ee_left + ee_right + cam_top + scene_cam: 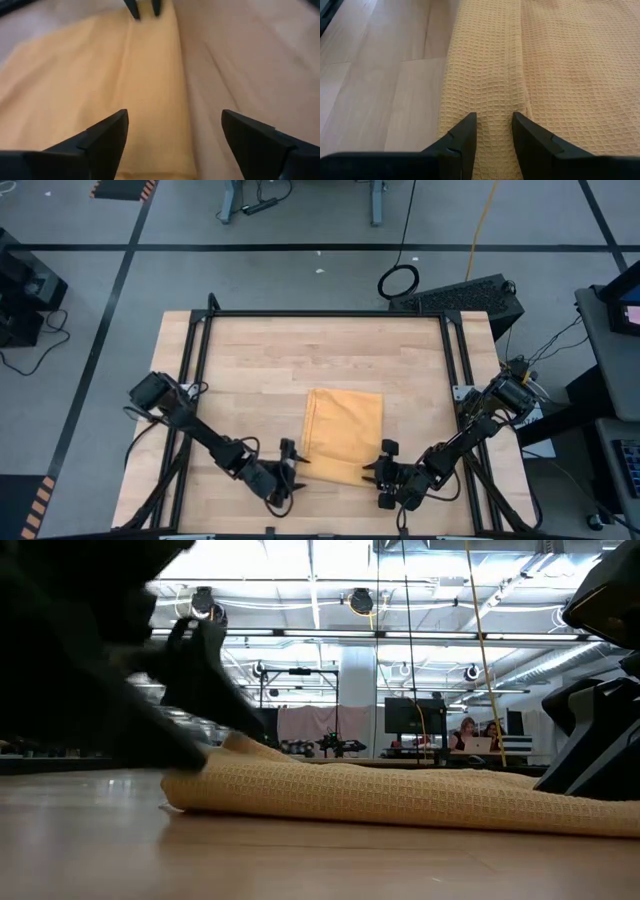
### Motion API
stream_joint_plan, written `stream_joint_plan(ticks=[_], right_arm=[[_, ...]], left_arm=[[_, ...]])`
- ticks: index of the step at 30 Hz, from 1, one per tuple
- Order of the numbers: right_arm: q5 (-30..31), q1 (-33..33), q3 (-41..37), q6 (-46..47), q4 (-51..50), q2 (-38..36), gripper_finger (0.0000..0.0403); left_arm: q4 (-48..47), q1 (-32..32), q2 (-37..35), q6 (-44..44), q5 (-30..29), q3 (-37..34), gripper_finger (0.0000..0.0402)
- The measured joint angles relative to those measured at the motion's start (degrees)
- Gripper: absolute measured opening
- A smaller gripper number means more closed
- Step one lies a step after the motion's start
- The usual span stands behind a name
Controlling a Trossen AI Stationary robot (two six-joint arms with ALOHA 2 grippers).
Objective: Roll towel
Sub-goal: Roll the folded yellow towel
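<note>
1. Wooden table (260, 370) framed by dark rails, bearing a single piece of fabric right of centre, toward the near edge.
2. Mustard-yellow waffle-weave towel (343, 435) lying flat, roughly rectangular, long axis running from far edge to near edge of the table; near edge turned over into a narrow first fold or roll lying crosswise, end to end between the two grippers. In the low view (400, 795), a low raised ridge across the table. No white tag to be made out.
3. Left gripper (287, 470) at the near-left corner of the towel, fingers spread wide apart, straddling the end of the folded strip (155, 100) and not clamped on it; blurred in the low view.
4. Right gripper (385, 472) at the near-right corner, fingers (462, 137) part open, straddling the ridge of the folded strip and not clamped on it.
5. Risks, as judgement: with neither end pinched, likely uneven rolling, so a skewed, cone-shaped roll. Possible springing open of the loose left end, soft cloth holding no crease. Possible dragging of the whole towel toward the right arm instead of turning it. Possible re-grasp taking only the top layer, leaving the roll slack.
</note>
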Motion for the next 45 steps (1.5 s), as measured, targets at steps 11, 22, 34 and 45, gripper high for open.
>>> stream_joint_plan(ticks=[11, 22, 34, 45], right_arm=[[0.0, 0.0, 0.0, -0.9, 0.0, 0.0, 0.0115], [0.0, 0.0, 0.0, -1.3, 0.0, 0.0, 0.0115], [-0.3, 0.1, -0.2, -4.3, -3.9, -7.6, 0.0143], [3.9, 8.7, -0.1, -4.4, -6.4, -7.3, 0.0245]], left_arm=[[-1.2, 3.1, 2.9, -3.1, 1.4, 0.0, 0.0308], [-5.4, 6.8, 2.6, -12.9, 10.1, 0.1, 0.0300], [-5.8, 7.6, 2.4, -15.7, 10.2, 0.0, 0.0128], [-6.0, 8.3, 2.4, -17.2, 11.7, 0.0, 0.0063]])
